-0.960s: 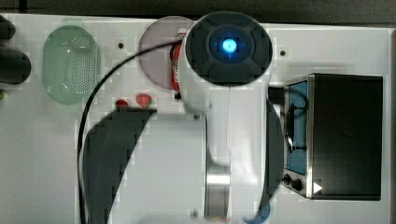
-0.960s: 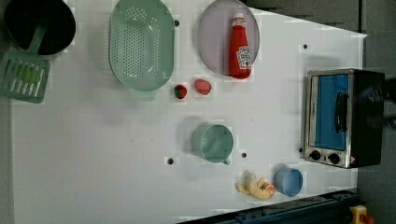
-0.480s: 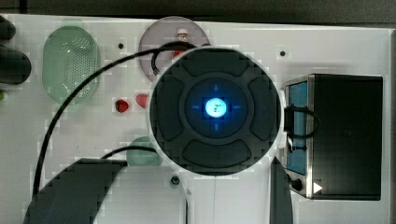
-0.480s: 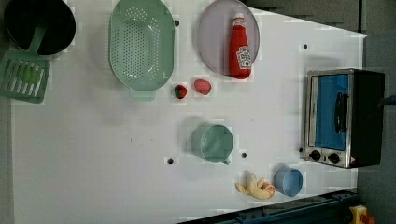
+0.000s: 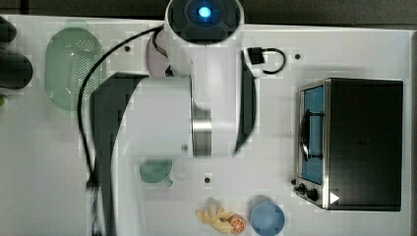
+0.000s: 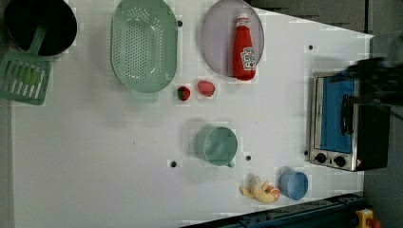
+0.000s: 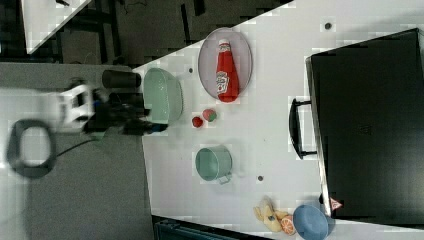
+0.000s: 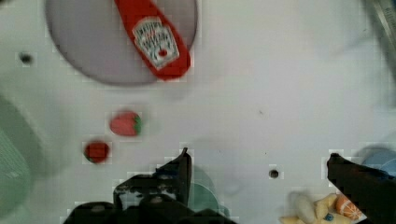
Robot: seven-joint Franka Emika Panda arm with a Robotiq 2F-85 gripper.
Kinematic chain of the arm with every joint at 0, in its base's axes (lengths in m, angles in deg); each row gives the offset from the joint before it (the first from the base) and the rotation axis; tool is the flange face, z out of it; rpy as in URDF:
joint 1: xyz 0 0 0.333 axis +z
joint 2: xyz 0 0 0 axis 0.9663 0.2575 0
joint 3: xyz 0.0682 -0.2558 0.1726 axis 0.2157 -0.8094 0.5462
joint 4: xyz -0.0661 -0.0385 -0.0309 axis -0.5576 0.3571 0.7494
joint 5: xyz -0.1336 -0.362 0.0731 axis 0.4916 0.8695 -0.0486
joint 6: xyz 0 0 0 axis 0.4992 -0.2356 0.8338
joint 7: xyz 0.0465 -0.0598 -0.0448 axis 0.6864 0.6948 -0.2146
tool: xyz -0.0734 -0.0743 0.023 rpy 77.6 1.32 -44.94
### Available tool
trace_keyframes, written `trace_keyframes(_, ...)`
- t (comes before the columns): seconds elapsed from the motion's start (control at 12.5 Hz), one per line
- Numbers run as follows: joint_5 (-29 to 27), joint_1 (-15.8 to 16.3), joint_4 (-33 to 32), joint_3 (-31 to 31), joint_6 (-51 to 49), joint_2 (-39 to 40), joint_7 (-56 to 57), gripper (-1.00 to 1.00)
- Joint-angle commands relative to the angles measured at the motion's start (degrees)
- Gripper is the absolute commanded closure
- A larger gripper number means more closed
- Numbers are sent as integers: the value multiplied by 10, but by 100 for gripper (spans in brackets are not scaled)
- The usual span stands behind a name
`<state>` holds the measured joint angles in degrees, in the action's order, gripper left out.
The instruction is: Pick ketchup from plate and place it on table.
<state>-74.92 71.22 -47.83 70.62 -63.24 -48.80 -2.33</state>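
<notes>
The ketchup (image 6: 244,47), a slim red bottle with a white cap and label, lies flat on the mauve-grey plate (image 6: 216,38) at the far side of the white table (image 6: 95,156). In the right view the ketchup (image 7: 225,72) rests on the plate (image 7: 207,65) in the same way. In the wrist view my gripper (image 8: 259,163) is open, with part of the green cup and toy fruit showing between its dark fingers (image 8: 184,163). It hangs well apart from the ketchup (image 8: 156,39) and plate (image 8: 88,42). The white arm (image 5: 206,73) covers most of the plate (image 5: 155,59) in the top view.
A green perforated basket (image 6: 142,45) lies beside the plate, with two strawberries (image 6: 206,88) just below it. A green cup (image 6: 216,146) stands mid-table. A toaster oven (image 6: 342,121), a blue bowl (image 6: 293,184) and toy fruit (image 6: 259,190) are at the left view's right.
In the top view the arm has swung from over the table's middle toward the upper edge. A dark blur has come in over the oven in the left view. The ketchup has not moved.
</notes>
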Motion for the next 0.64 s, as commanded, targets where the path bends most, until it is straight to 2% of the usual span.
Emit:
trace_keyframes(0.08, -4, 10, -15, 1, 47, 56, 124, -100)
trace_keyframes(0.64, 52, 30, -5, 1, 245, 207, 164, -100)
